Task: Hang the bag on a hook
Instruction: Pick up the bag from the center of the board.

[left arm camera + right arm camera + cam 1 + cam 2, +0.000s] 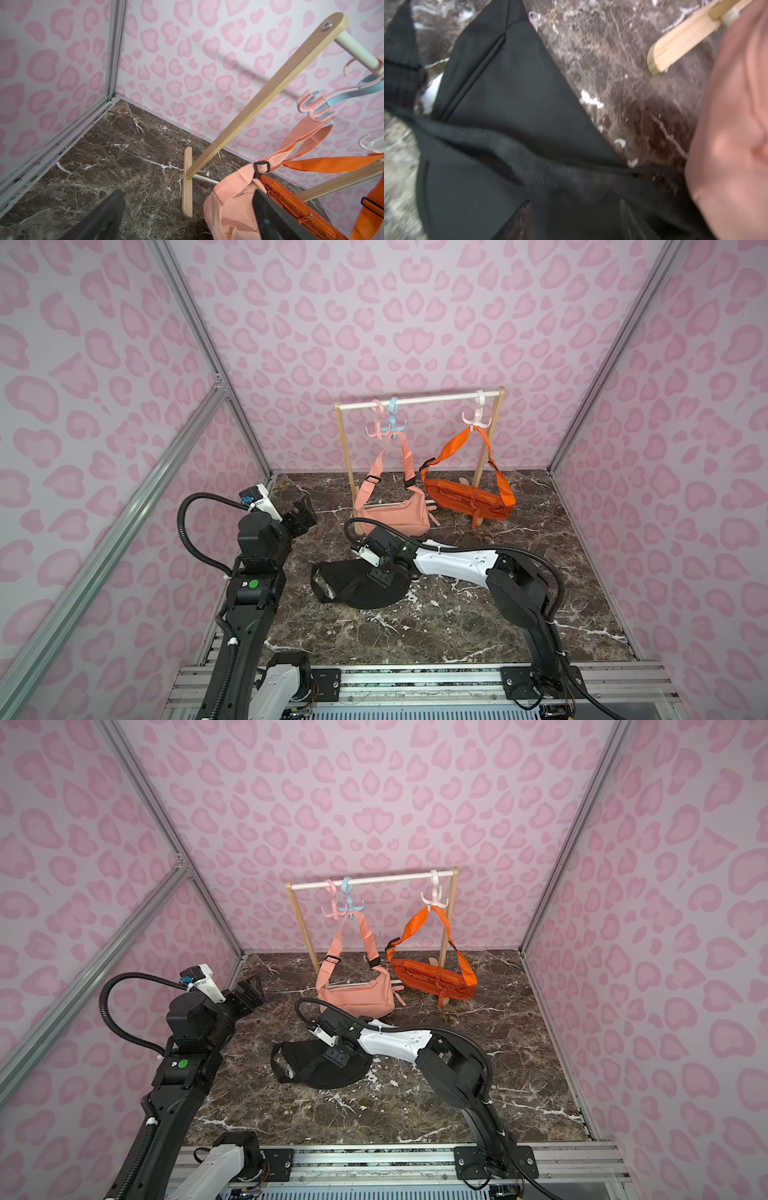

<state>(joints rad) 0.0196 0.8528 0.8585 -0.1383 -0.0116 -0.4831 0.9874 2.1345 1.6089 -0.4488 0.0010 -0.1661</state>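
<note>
One black bag [365,597] lies flat on the marble [415,630]. My right gripper [575,220] hovers spread over its strap [517,149], seemingly empty through the blur; my left gripper [305,512] gapes idle. Closing low could pinch body fabric too, bunching the loop.

My left arm [257,556] stands folded by the counter's left edge, left gripper [302,512] pointing toward the far edge with jaws wide. My right arm [453,562] stretches low across mid-counter, right gripper [380,577] angled down with jaws partly apart.

Black half-moon bag [372,596] lies flat, its strap [517,149] draped across it.
</note>
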